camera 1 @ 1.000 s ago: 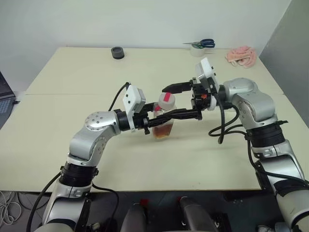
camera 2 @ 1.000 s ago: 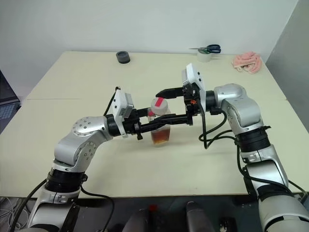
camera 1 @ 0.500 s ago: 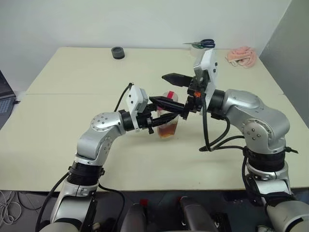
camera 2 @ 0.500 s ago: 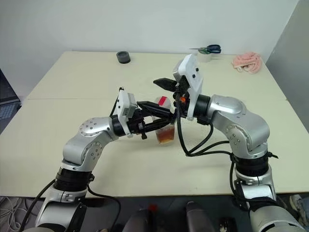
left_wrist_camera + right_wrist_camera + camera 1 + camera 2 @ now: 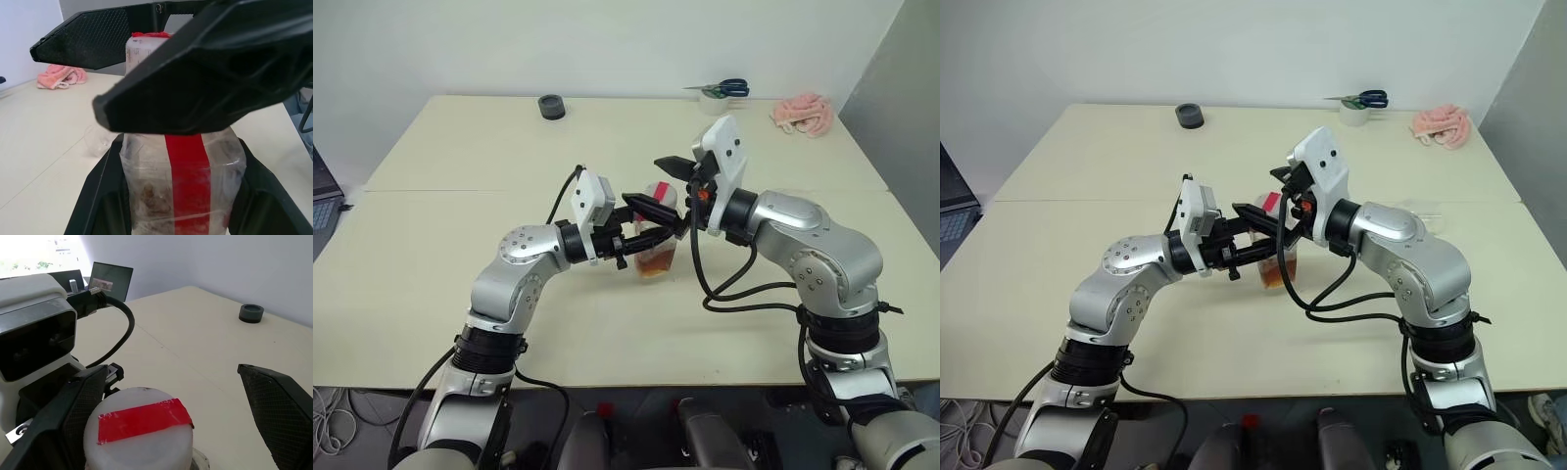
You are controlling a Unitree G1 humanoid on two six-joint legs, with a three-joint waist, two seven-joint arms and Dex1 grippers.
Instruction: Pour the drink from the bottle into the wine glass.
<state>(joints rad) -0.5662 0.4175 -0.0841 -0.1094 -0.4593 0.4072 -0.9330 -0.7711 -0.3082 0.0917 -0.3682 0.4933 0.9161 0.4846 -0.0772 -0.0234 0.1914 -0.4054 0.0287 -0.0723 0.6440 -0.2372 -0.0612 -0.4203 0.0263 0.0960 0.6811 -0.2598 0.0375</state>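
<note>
My left gripper (image 5: 644, 240) is shut on the bottle (image 5: 654, 250), gripping its squarish clear body, which stands upright on the table. The reddish-brown drink (image 5: 654, 264) fills the bottle's bottom. A red strip (image 5: 188, 181) runs up its side and across the white cap (image 5: 139, 431). My right gripper (image 5: 168, 374) is open, one black finger on each side of the cap and apart from it. A faint clear shape (image 5: 96, 141) sits on the table past the bottle; I cannot tell whether it is the wine glass.
A black round object (image 5: 551, 106) lies at the table's far side. At the far right are scissors on a tape roll (image 5: 720, 90) and a pink cloth (image 5: 805, 113). A laptop (image 5: 321, 191) stands at the left edge.
The right arm has swung round and turned its wrist, bringing its open gripper in closer around the bottle's cap. The left gripper has held the bottle in place.
</note>
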